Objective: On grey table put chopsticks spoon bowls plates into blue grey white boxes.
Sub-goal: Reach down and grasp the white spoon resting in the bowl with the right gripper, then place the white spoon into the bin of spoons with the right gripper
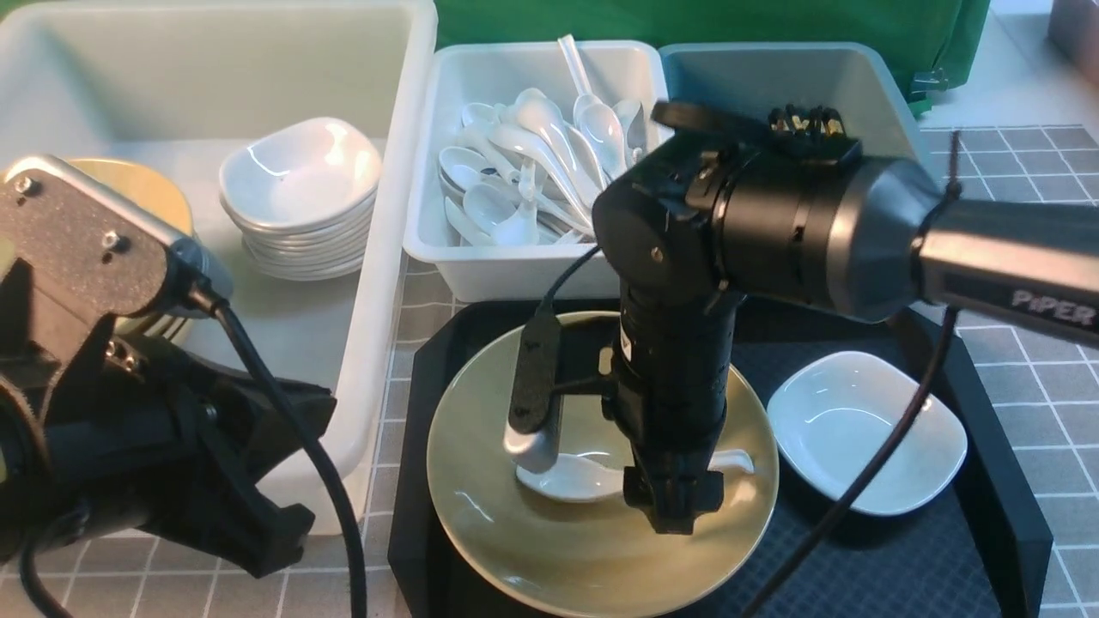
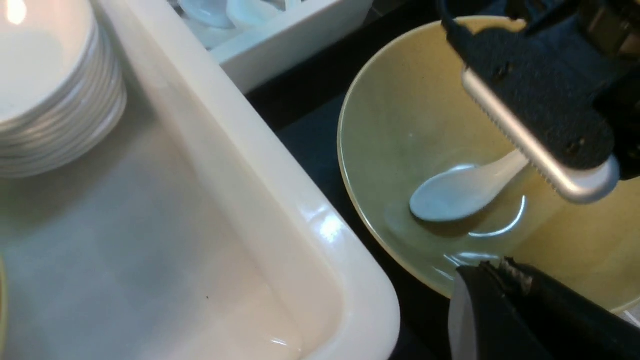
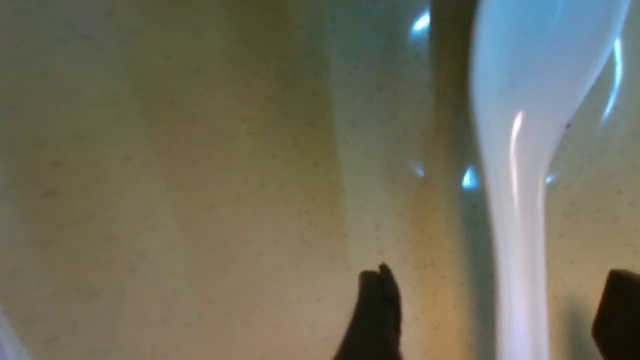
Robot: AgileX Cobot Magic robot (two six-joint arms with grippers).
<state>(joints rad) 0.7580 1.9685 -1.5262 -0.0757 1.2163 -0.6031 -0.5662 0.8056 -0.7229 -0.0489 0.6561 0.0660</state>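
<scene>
Fingers spread, the right gripper (image 1: 674,511) straddles the handle of the soup spoon (image 1: 571,481) lying in the olive-yellow bowl (image 1: 558,558), apparently ready to pinch it. The left gripper (image 1: 275,536), fingers pressed together, idles by the large white box (image 1: 378,283).

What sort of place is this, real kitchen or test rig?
Probably a lab test bench, not a kitchen: a grid-marked grey table, a pile of spoons sorted into the pale grey-white box, and a green cloth backdrop behind.
</scene>
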